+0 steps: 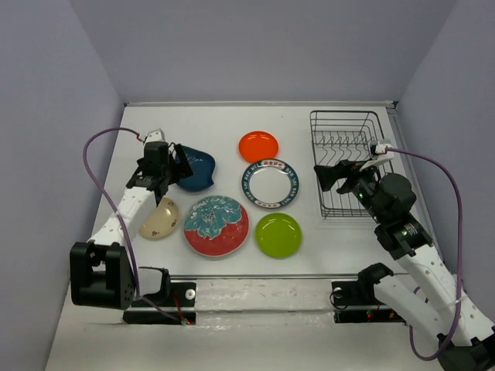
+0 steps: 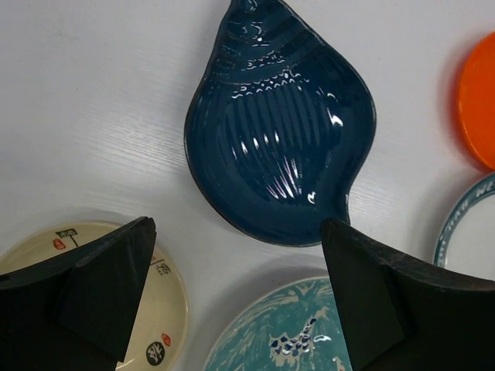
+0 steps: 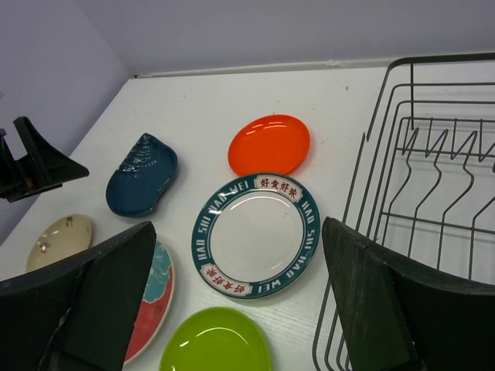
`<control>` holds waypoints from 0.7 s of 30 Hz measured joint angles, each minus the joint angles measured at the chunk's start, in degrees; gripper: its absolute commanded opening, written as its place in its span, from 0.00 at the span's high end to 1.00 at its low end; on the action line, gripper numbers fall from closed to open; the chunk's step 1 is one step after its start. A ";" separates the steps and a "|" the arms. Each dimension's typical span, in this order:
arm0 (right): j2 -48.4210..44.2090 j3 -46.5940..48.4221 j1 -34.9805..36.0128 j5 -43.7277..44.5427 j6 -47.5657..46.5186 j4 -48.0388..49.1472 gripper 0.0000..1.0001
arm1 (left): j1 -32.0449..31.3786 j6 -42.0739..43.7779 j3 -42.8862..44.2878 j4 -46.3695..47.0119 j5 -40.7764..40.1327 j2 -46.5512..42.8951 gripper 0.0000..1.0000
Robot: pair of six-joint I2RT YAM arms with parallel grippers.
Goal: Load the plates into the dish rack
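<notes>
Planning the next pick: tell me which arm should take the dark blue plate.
Left. The left jaws stand open directly above the dark blue plate, which shows between them in the left wrist view. The right jaws are off beside the dish rack.

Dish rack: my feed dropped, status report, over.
Left end effector open by dark blue plate. Right end effector open beside dish rack. Rack empty. No obstruction seen.

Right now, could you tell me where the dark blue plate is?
In the top view the dark blue plate lies on the left of the table, by the open left gripper, between the orange plate and the beige plate.
</notes>
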 measured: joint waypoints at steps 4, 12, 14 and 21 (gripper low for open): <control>-0.50 -0.72 0.00 0.02 0.44 0.11 0.07 | 0.15 0.20 1.20 -0.13 -3.02 4.37 0.01; -0.61 -0.74 0.00 -0.26 0.96 0.20 0.08 | 0.59 0.28 3.54 0.28 -4.11 13.35 0.06; -0.46 -0.74 0.00 -0.72 1.05 0.22 0.08 | 1.09 0.33 4.52 0.50 -3.50 16.76 0.11; 0.07 -0.74 0.00 -1.84 1.05 0.35 0.10 | 5.64 0.46 7.02 2.58 2.60 26.95 0.36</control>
